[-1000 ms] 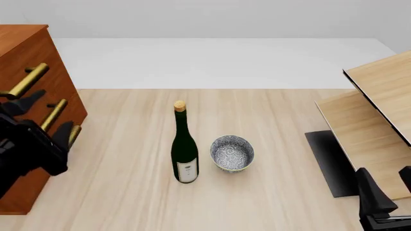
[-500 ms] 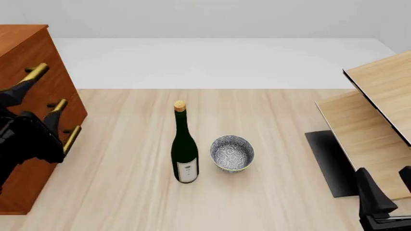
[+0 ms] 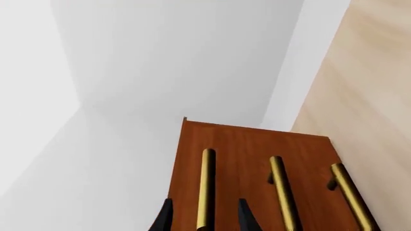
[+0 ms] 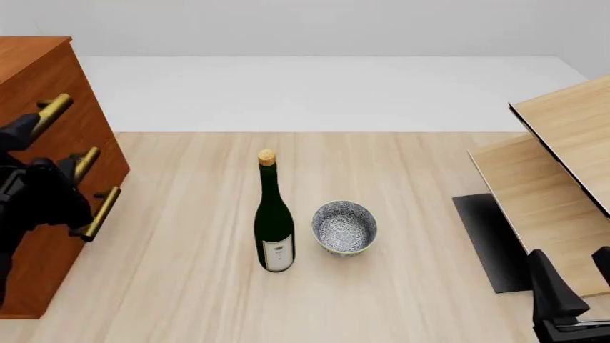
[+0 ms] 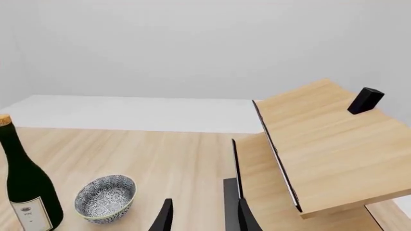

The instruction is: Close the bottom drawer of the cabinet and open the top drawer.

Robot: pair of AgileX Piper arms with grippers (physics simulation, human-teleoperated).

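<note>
The cabinet [image 4: 38, 71] stands at the table's left edge, and its three drawers look flush with its front. The top drawer's brass handle [image 4: 53, 108] also shows in the left wrist view [image 3: 207, 183]. My left gripper [image 4: 40, 146] is open, with its fingers [image 3: 164, 219] on either side of that handle, apart from it. The middle handle [image 4: 86, 163] and the bottom drawer's handle [image 4: 99, 211] lie below it. My right gripper [image 4: 572, 268] is open and empty at the near right corner, far from the cabinet; it also shows in the right wrist view [image 5: 202, 214].
A green wine bottle [image 4: 274, 221] stands upright mid-table with a patterned bowl [image 4: 344, 227] just to its right. Pale wood slanted panels [image 4: 562, 171] and a black mat [image 4: 488, 239] are at the right.
My left gripper has moved left and toward the back, in toward the cabinet's top handle. The right arm has not moved.
</note>
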